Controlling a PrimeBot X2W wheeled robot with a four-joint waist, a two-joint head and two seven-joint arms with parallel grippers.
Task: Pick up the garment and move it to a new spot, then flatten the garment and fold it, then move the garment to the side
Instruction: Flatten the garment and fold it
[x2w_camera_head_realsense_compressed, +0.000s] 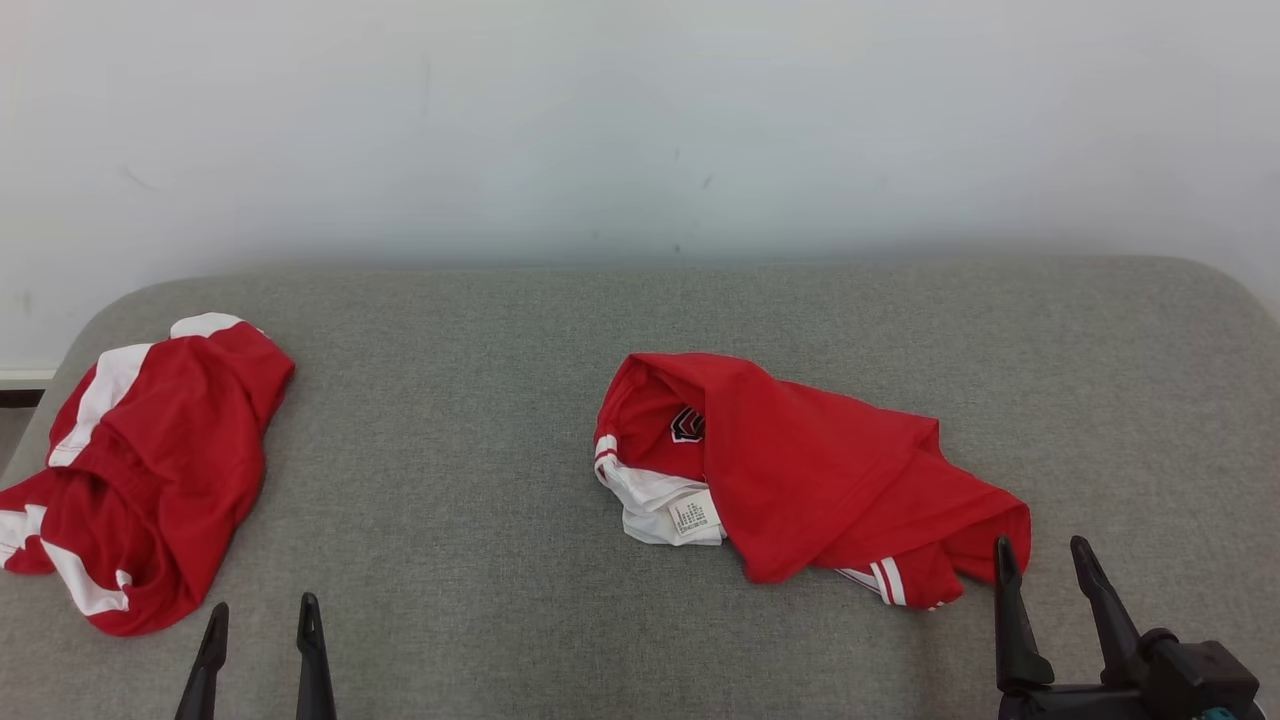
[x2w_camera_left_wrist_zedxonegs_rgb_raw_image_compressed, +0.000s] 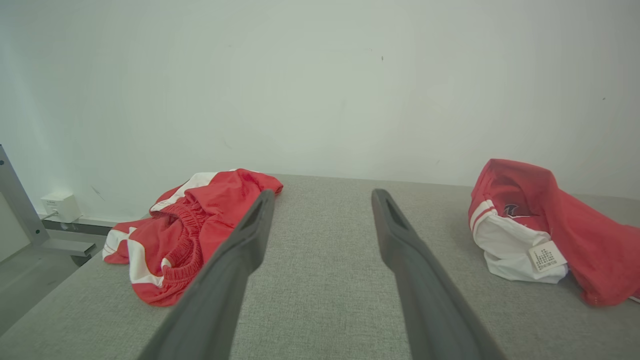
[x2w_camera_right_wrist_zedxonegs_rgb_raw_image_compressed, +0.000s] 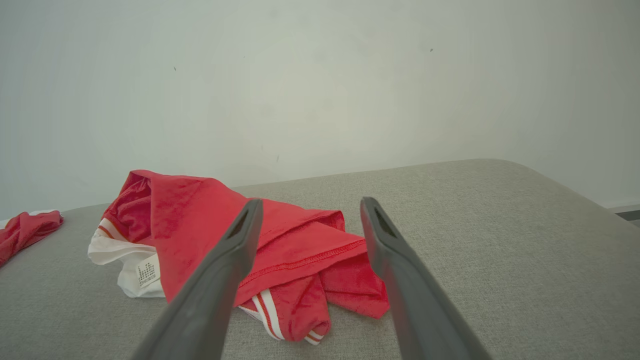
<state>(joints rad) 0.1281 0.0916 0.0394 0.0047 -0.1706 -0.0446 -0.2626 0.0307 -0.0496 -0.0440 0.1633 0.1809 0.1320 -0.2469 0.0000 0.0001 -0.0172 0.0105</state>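
Showing the garment (x2w_camera_head_realsense_compressed: 800, 470), a red shirt with white trim, crumpled in a heap on a grey padded surface (x2w_camera_head_realsense_compressed: 480, 330), slightly right of centre. Collar end turned left, with a white inner panel and a care label (x2w_camera_head_realsense_compressed: 695, 517) exposed on the near-left side. Striped cuff (x2w_camera_head_realsense_compressed: 890, 582) exposed on the near-right side. Lying wholly on the surface, well apart from the far and right edges.

Left gripper (x2w_camera_head_realsense_compressed: 264, 603) at the near left, fingers spread apart and empty, poised over bare fabric between the two cloth heaps. Right gripper (x2w_camera_head_realsense_compressed: 1041, 545) at the near right, fingers likewise spread and empty, with its left fingertip just beside the near-right hem of the garment. Contact there not determinable.

Red-and-white shorts (x2w_camera_head_realsense_compressed: 150, 470) bunched at the left, elastic waistband visible in the left wrist view, reaching the left edge of the surface. Overhang not determinable.

Open room: a broad bare strip between shorts and garment, a bare band along the far edge, and a wide bare area right of the garment as far as the rounded far-right corner. Far-left corner rounded as well. Pale wall (x2w_camera_head_realsense_compressed: 640, 120) rising directly behind the far edge. Beyond the left edge, a small white box (x2w_camera_left_wrist_zedxonegs_rgb_raw_image_compressed: 61, 206) low on the wall and a grey metal bar (x2w_camera_left_wrist_zedxonegs_rgb_raw_image_compressed: 15, 195).
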